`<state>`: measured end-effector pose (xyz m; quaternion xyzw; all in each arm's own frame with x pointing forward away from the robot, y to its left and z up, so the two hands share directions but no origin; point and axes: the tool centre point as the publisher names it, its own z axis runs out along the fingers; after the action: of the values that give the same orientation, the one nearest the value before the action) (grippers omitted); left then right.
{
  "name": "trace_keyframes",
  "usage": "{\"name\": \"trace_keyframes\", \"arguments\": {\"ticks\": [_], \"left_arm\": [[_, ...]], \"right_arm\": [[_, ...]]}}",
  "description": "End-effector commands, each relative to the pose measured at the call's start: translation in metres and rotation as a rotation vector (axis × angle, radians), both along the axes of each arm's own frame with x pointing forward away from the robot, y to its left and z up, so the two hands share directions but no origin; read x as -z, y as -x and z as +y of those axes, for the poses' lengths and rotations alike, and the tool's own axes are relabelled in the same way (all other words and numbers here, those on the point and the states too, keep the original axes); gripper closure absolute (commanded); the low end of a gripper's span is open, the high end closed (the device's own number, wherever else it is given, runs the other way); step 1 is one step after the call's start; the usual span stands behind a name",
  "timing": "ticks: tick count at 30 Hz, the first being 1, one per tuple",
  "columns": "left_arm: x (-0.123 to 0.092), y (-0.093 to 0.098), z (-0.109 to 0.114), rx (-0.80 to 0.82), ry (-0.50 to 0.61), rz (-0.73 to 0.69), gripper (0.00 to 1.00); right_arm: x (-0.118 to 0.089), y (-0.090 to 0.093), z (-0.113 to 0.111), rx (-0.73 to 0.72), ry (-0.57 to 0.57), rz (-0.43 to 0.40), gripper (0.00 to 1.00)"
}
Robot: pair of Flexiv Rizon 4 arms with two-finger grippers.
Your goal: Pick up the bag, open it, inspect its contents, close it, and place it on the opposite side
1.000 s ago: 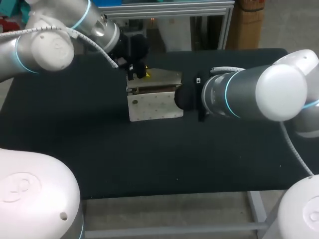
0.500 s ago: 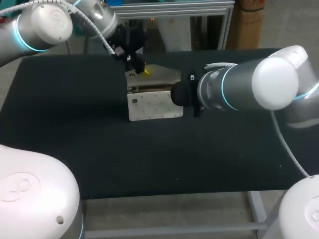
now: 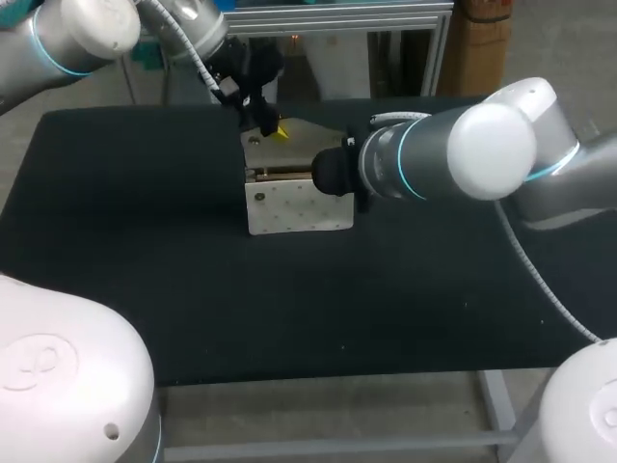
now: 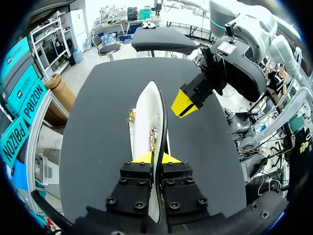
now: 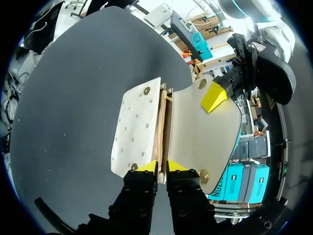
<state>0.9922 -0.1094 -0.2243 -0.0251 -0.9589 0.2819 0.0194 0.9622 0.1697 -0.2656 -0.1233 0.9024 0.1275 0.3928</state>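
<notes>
A cream studded bag (image 3: 289,204) stands in the middle of the black table, its flap (image 3: 308,145) swung up and back. My left gripper (image 3: 266,125) is behind the bag, shut on the flap's far corner. In the left wrist view the flap (image 4: 145,117) runs edge-on out from between that gripper's (image 4: 149,157) tips. My right gripper (image 5: 162,166) is at the bag's right end, fingers a narrow slit apart, level with the seam (image 5: 164,122) where flap (image 5: 205,127) meets body (image 5: 137,132). In the head view my right wrist (image 3: 333,174) hides it. The inside is hidden.
The black table (image 3: 145,270) stretches wide to the left, right and front of the bag. My right forearm (image 3: 453,159) crosses the table's right half above the surface. Gold snaps (image 5: 147,90) sit on the bag's front corners.
My right arm has moved left, up to the bag's right end. My left arm has stayed almost still with the flap corner held. The bag's body has stayed put.
</notes>
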Motion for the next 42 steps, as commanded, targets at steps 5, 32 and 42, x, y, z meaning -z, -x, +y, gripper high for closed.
{"name": "trace_keyframes", "arguments": {"ticks": [5,32,42], "left_arm": [[0.002,-0.001,-0.001,0.005,0.001,0.004,1.0],[-0.002,0.004,0.002,0.002,0.007,-0.01,1.0],[-0.003,0.005,0.004,-0.009,0.022,-0.012,1.0]], "right_arm": [[0.012,-0.02,0.009,0.038,0.016,0.017,0.89],[0.035,-0.055,0.015,0.083,0.034,0.117,1.0],[0.038,-0.049,0.017,0.072,0.047,0.166,1.0]]}}
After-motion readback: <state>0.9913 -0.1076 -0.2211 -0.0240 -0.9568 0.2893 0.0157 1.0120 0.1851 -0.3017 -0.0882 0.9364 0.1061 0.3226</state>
